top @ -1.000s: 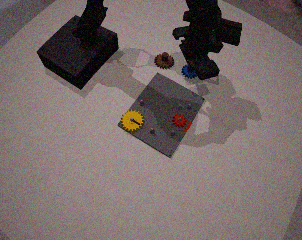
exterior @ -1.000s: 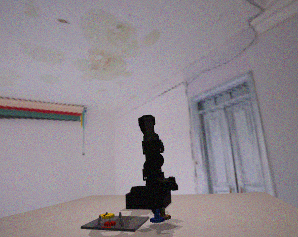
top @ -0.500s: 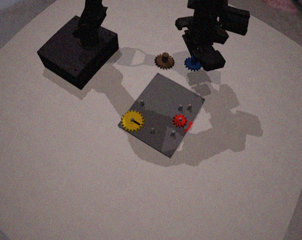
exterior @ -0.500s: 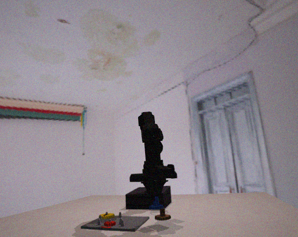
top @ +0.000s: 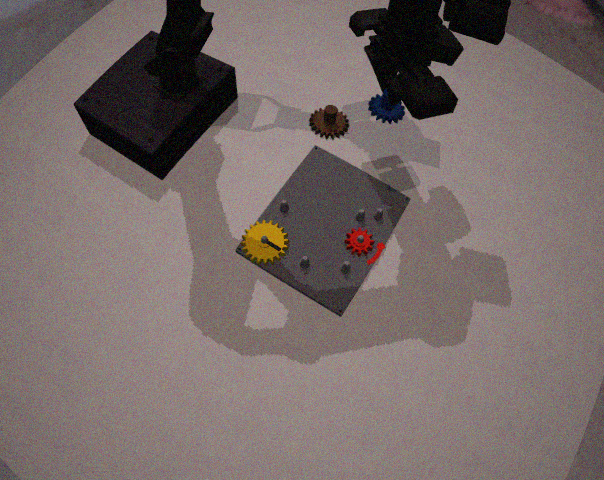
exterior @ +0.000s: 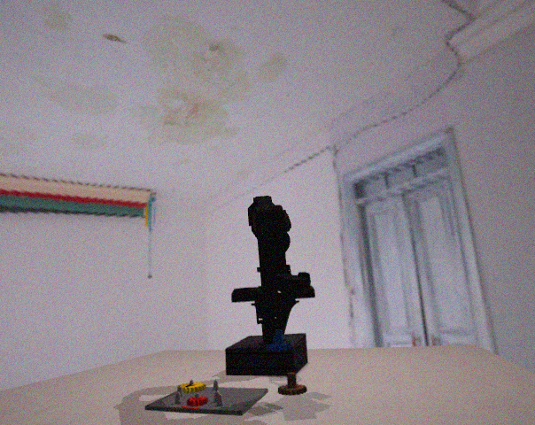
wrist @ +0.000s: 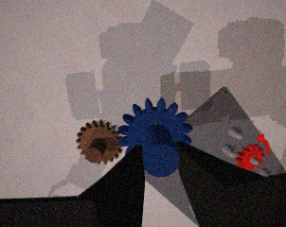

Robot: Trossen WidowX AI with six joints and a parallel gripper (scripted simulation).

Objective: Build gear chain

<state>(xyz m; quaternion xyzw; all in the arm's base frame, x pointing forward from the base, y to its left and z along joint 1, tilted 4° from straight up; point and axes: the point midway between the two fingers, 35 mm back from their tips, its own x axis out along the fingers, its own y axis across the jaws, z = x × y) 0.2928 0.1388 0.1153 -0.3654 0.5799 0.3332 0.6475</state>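
Note:
My gripper [top: 391, 97] [wrist: 158, 150] is shut on the knob of the blue gear [top: 386, 110] [exterior: 278, 346] [wrist: 154, 115], holding it above the table, off the board's far side. The brown gear [top: 319, 124] [exterior: 291, 390] [wrist: 92, 138] stands on the table, knob up. On the grey board [top: 318, 180] [exterior: 245, 397] [wrist: 219, 113] are the red gear [top: 353, 242] [exterior: 197, 401] [wrist: 248, 157] and the yellow gear [top: 254, 250] [exterior: 192, 388]. In the top view, two bare pegs stand close together behind the red gear, one behind the yellow gear, and two towards the near corner.
The arm's dark base [top: 152, 103] [exterior: 259, 362] stands on the table, left of the brown gear in the top view. The red arrow [top: 377, 253] lies beside the red gear at the board's edge. The arm's shadow falls over parts of the board and table.

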